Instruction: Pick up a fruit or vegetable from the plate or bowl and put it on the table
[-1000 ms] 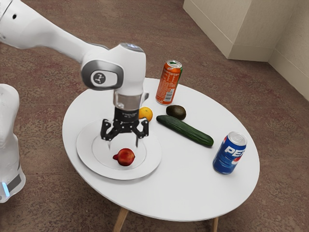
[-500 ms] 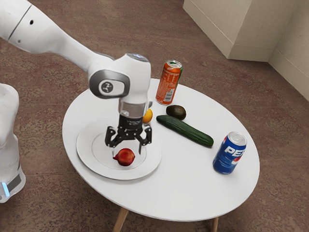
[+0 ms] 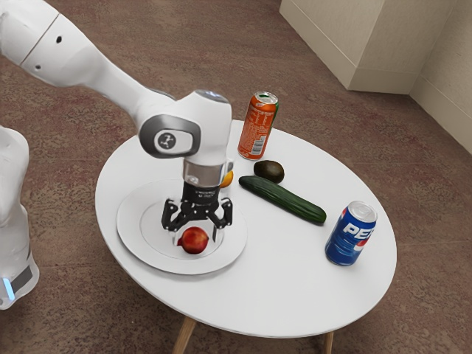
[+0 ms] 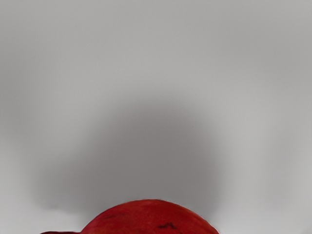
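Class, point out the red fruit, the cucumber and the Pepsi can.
Red fruit (image 3: 195, 241): exterior view, middle of its round body.
Cucumber (image 3: 283, 199): exterior view, middle of its green skin.
Pepsi can (image 3: 350, 239): exterior view, its printed side.

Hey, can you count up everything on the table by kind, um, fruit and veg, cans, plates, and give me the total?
Fruit and veg: 4 (red fruit, orange, avocado, cucumber)
Cans: 2 (orange can, blue can)
Plates: 1 (white plate)
Total: 7
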Controlling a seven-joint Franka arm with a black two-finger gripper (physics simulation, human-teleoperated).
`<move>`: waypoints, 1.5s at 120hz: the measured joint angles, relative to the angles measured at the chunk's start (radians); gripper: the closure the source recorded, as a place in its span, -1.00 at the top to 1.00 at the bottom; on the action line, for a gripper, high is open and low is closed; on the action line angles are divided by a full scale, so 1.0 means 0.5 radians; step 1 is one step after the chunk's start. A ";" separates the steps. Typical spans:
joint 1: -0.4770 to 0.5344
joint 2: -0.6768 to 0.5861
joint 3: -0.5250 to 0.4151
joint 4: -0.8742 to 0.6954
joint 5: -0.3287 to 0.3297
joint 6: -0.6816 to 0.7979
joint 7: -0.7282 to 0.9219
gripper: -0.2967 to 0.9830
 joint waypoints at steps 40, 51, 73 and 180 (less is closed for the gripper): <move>-0.004 -0.002 0.002 -0.007 -0.025 0.030 -0.002 -0.15; -0.002 -0.047 0.003 -0.002 -0.020 0.029 -0.006 -0.12; 0.045 -0.125 0.072 0.128 0.063 0.022 -0.010 -0.10; 0.975 0.310 0.277 0.653 0.174 -0.224 0.390 0.12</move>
